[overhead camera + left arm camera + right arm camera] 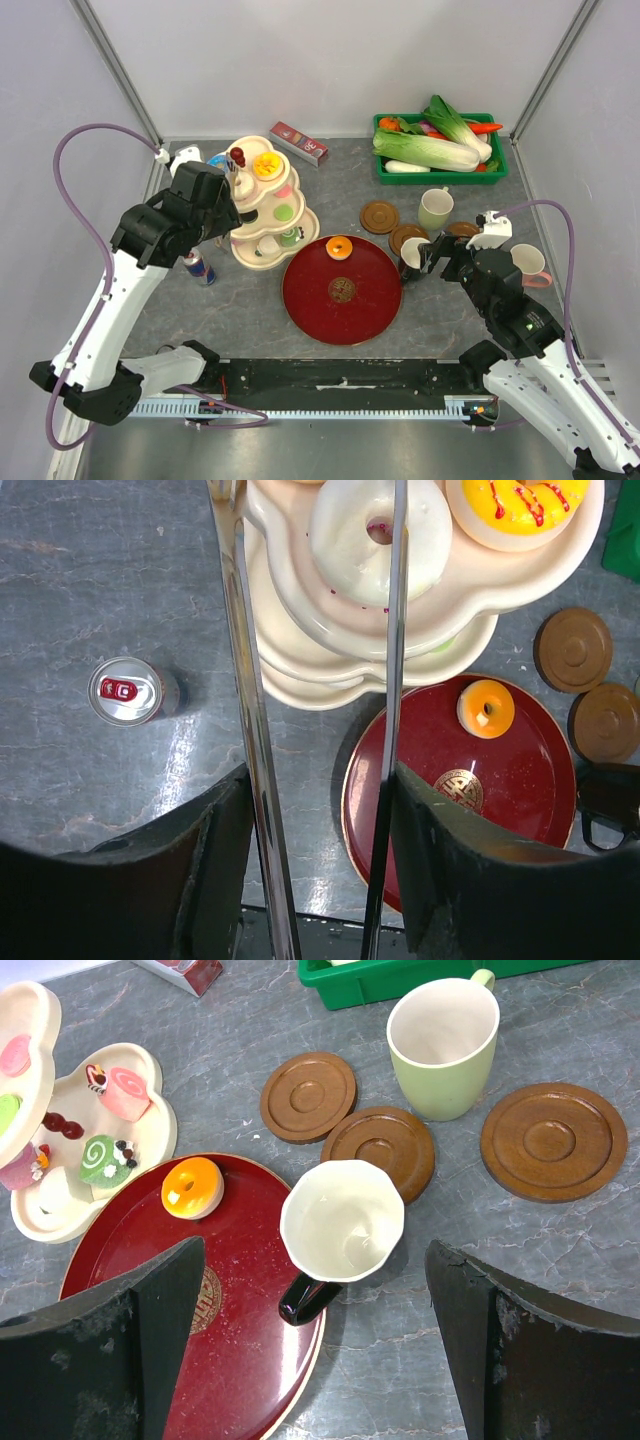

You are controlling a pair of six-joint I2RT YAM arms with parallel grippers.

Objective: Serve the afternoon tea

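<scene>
Your L end effector (320, 730) sits part-open above the white ring donut (380, 535); R end effector (320, 1310), jaws wide, hovers over the black-handled white mug (342, 1222).

Grey marbled table top (250, 310), glossy with soft reflections, boxed in by plain white walls (330, 60) at back and both sides. Metal corner posts (118, 70) slanting up. Even overhead light.
</scene>
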